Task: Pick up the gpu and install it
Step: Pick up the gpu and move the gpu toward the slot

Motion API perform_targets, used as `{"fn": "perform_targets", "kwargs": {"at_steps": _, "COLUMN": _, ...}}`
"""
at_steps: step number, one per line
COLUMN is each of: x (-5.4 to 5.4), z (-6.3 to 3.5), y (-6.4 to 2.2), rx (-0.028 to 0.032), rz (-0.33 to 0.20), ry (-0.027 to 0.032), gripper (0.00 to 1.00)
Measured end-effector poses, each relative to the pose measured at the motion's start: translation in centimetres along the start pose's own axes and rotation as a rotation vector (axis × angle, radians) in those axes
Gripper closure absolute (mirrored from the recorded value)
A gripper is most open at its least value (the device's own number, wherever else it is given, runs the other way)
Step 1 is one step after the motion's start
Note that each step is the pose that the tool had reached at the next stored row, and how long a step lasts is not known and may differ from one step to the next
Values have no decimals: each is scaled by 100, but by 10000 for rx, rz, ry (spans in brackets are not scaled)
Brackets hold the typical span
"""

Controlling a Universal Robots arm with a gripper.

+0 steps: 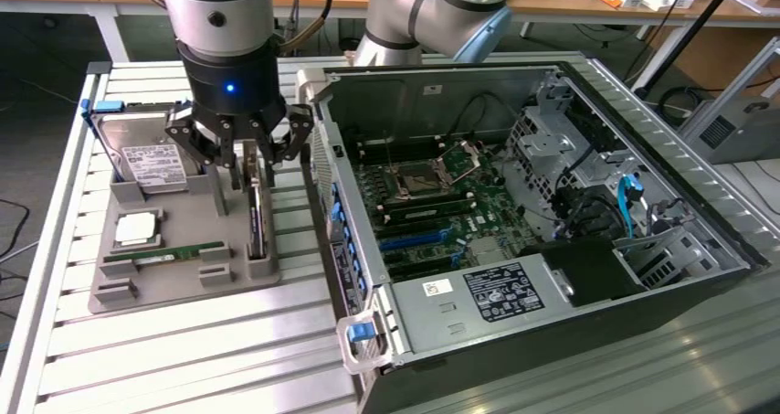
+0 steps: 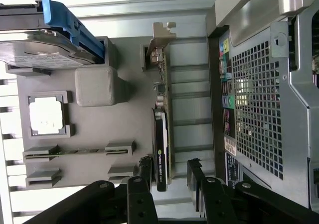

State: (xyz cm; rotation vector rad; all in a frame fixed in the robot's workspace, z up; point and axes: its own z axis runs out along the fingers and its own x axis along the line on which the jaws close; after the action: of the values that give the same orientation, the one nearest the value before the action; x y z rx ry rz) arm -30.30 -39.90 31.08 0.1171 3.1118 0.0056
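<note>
The gpu (image 1: 258,215) is a thin dark card that stands on edge in a slot of the grey holder tray (image 1: 171,291), at the exterior view's left, beside the computer case. In the wrist view the gpu (image 2: 162,109) runs lengthwise, and its silvery bracket (image 2: 162,34) is at the end away from the gripper. My gripper (image 1: 244,158) hangs directly over the card, open. The gripper (image 2: 169,170) has one black finger (image 2: 145,167) on each side of the card's near end. A small gap remains on both sides.
The tray also carries a silver hard drive (image 1: 146,156) with a blue bracket, a square processor (image 1: 137,229) and a green memory stick (image 1: 164,252). The open computer case (image 1: 658,213) lies to the exterior view's right with its motherboard (image 1: 426,204) exposed. The case's perforated rear wall (image 2: 259,109) is close beside the card.
</note>
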Motion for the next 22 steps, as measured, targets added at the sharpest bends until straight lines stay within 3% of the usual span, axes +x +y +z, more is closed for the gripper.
{"fn": "perform_targets", "kwargs": {"at_steps": 22, "x": 4, "z": 83, "y": 26, "rx": 82, "rz": -3, "ry": -6, "gripper": 58}}
